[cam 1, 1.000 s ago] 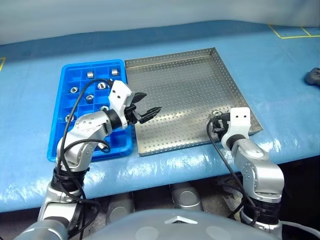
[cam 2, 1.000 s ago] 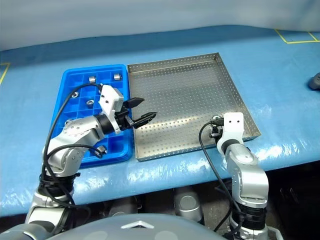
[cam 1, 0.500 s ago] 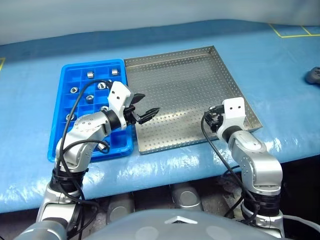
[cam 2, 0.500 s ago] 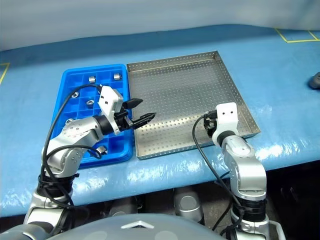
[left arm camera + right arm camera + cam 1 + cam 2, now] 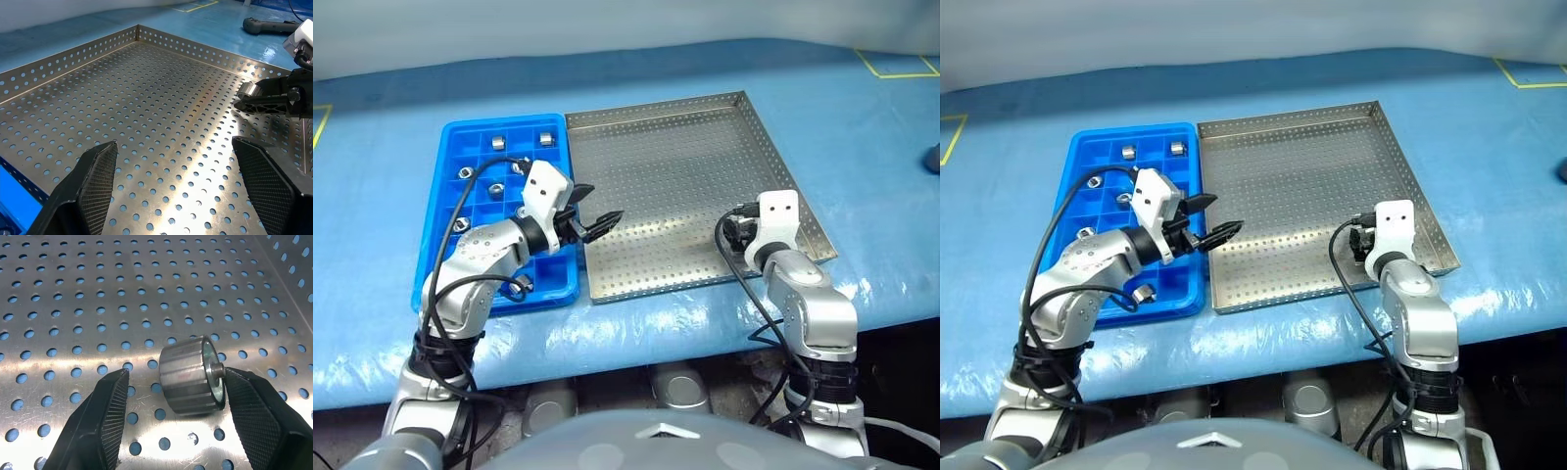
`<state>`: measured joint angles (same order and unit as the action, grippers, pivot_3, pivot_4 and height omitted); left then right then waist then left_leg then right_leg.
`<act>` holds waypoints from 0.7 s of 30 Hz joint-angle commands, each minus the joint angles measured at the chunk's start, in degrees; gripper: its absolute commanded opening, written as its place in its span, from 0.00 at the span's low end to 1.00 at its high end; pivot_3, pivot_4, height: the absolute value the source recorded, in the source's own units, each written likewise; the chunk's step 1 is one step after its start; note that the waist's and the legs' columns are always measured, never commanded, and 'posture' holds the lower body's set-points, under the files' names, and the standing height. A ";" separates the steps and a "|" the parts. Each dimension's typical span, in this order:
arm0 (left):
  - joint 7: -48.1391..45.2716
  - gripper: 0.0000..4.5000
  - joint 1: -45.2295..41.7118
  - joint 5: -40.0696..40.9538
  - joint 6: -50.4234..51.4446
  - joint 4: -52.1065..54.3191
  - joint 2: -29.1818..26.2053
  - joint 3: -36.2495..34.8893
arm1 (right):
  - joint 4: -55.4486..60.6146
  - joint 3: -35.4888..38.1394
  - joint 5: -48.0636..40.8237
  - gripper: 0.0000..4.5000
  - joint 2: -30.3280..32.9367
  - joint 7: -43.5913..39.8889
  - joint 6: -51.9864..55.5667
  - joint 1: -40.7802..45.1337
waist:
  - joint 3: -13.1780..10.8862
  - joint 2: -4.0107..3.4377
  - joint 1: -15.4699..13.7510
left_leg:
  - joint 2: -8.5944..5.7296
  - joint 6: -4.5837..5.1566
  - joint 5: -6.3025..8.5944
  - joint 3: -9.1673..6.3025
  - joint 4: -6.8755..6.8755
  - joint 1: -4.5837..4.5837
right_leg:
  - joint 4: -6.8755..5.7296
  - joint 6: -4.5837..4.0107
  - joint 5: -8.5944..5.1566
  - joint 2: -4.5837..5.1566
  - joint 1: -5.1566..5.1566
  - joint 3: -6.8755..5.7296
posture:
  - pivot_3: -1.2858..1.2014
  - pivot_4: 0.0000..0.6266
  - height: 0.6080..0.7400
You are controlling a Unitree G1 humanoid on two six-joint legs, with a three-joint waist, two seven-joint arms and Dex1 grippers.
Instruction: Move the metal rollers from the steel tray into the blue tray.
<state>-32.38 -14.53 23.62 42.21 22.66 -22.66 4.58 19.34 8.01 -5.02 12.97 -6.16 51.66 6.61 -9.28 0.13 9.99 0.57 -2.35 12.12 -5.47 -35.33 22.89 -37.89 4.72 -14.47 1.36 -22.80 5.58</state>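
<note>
The steel tray [image 5: 675,176] is set on the blue-covered table [image 5: 862,147], its left edge against the blue tray [image 5: 438,245]. One metal roller [image 5: 191,376] lies on its side near the steel tray's front right corner, between the spread fingers of the right gripper [image 5: 176,416]; one finger [image 5: 259,416] seems to touch its end, though this is hard to judge. The other metal rollers [image 5: 496,143] sit in the blue tray's compartments. The left gripper [image 5: 592,213], fingers spread and empty, is held above the steel tray's left edge.
</note>
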 commanded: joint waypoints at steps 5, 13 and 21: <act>0.58 0.91 -0.29 0.63 -0.68 2.46 -0.30 -0.98 | 1.47 0.55 -0.46 0.39 -1.18 0.81 -2.16 0.41 | 0.00 0.00 0.03 | 0.00 0.00 0.00 0.02 -0.01 0.00 | 0.00 0.00 0.00 0.00 0.00 0.02 | 0.45 0.24 1.00; 1.07 0.91 0.08 0.64 -0.57 2.61 -0.26 -0.78 | 0.43 0.22 0.25 0.39 -1.09 1.69 -3.66 1.55 | 0.00 0.00 -0.03 | 0.00 0.00 0.00 0.05 0.00 -0.01 | 0.00 0.01 0.01 0.00 0.00 0.05 | 0.46 0.24 1.00; 1.22 0.91 0.22 0.80 -0.54 2.79 -0.57 -1.03 | -0.17 0.16 3.57 0.52 -0.52 5.43 -5.07 3.53 | 0.00 0.00 -0.18 | -0.01 0.00 0.00 0.05 0.02 -0.01 | 0.00 0.00 0.01 0.01 0.00 0.05 | 0.46 0.24 1.00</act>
<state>-31.27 -14.25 23.64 42.22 22.66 -22.93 4.56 18.43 7.20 -3.21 12.21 -3.12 48.69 8.32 -9.28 0.13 9.81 0.56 -2.34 12.12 -5.41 -35.32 22.88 -37.89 4.73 -14.47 1.37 -22.80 5.64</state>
